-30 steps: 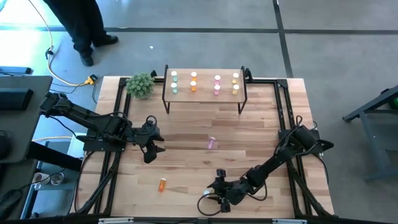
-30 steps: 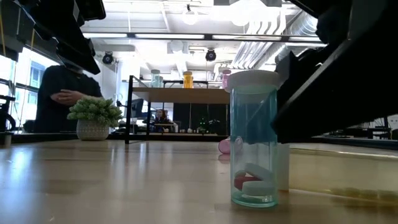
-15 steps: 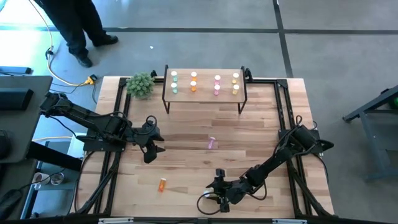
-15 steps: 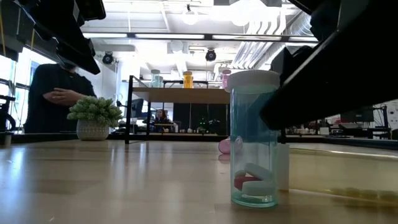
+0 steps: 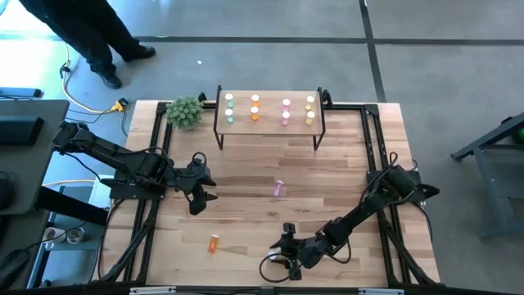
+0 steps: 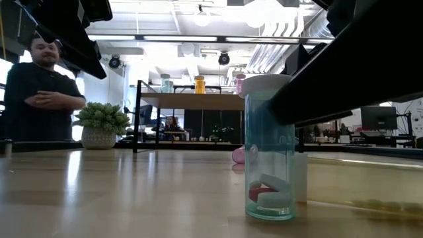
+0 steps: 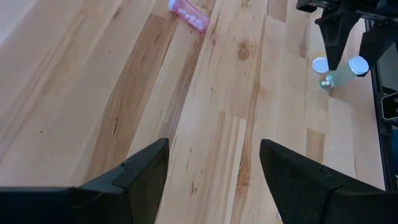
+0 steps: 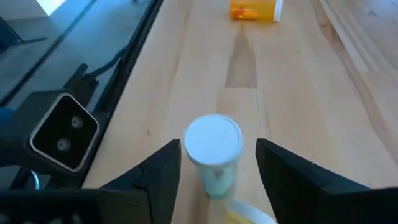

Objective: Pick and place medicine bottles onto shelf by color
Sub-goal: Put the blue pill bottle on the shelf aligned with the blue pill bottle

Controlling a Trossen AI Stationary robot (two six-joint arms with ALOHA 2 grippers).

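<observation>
Near the lower centre of the high view, the right gripper (image 5: 288,251) hangs at the table's front edge with its fingers spread on either side of an upright green bottle (image 8: 213,152); the right wrist view shows a gap between each finger and the bottle, so nothing is gripped. A yellow bottle (image 8: 249,216) lies just beside the green one, at the bottom edge of that wrist view. At left centre of the high view, the left gripper (image 5: 199,188) waits above the table (image 5: 344,164) with its fingers wide apart and empty. An orange bottle (image 5: 214,242) lies on its side at lower left of centre, and a pink bottle (image 5: 279,188) lies on its side mid-frame. At upper centre stands the shelf (image 5: 270,123), carrying eight bottles in four colour pairs. A potted plant (image 5: 185,111) stands just left of the shelf. A person (image 6: 39,92) stands at the left of the low view.
</observation>
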